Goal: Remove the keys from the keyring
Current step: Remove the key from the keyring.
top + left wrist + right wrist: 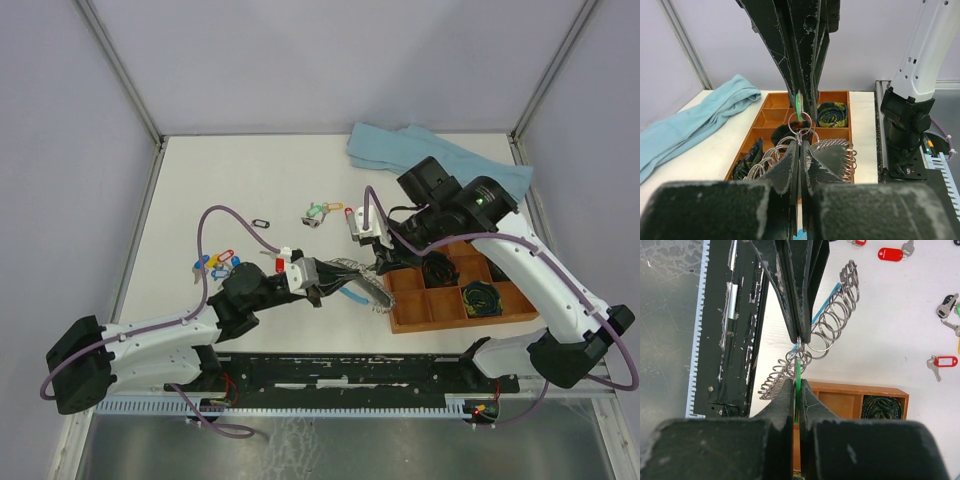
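Keyring (pixel 362 283) is held in the air between both arms, well above the tabletop (pixel 250 180) and beside the wooden tray (pixel 410 303). Left gripper (pixel 800 150) is clamped shut on one small split ring (pixel 800 135) of it. Right gripper (pixel 796 386) is pinched closed on the green tag (pixel 798 371), seen edge-on, key blade hidden. Several loose keys (pixel 215 264) lie on the tabletop, well apart from the ring. Likely handling: whole bunch is light, but the rings are stiff, springy steel, thin and slippery, and they flop and tangle. Tag looks like rigid plastic, best held flat on its faces near the eyelet. Other hold belongs right on the ring carrying it, not on the light-blue arc (pixel 824 304).
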Action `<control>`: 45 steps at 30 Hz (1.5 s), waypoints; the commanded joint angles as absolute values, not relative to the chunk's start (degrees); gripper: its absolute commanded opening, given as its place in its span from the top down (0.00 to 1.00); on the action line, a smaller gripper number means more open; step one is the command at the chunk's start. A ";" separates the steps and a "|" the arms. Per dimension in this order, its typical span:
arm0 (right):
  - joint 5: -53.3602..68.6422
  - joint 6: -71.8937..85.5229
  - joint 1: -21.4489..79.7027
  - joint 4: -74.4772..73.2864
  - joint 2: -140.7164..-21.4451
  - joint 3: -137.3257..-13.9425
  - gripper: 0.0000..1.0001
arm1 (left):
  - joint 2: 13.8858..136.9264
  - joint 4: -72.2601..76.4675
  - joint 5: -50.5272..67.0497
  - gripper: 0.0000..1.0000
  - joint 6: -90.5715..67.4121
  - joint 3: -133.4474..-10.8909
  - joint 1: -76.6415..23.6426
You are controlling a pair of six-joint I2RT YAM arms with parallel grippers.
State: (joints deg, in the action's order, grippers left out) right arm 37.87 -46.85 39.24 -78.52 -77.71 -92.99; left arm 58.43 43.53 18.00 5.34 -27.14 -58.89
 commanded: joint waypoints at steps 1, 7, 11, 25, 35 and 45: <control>38.50 -47.72 38.12 -77.43 -74.75 -93.02 0.99 | 56.02 46.85 17.10 0.97 9.22 -25.74 -58.80; 38.82 -47.72 37.97 -75.86 -73.88 -89.72 0.99 | 54.90 53.23 17.90 0.97 8.30 -23.50 -58.73; 39.84 -47.63 38.01 -75.12 -73.83 -87.90 0.99 | 55.31 56.87 16.49 0.97 5.51 -23.24 -58.85; 41.66 -46.12 39.13 -73.37 -75.08 -85.69 0.99 | 57.64 63.54 10.96 0.97 1.55 -22.14 -58.85; 40.17 -43.52 40.20 -71.82 -76.62 -85.28 0.99 | 59.15 66.68 6.71 0.97 -0.61 -21.54 -58.81; 37.44 -39.66 40.90 -70.31 -79.50 -84.54 0.99 | 60.40 69.57 3.86 0.97 -2.40 -20.97 -58.80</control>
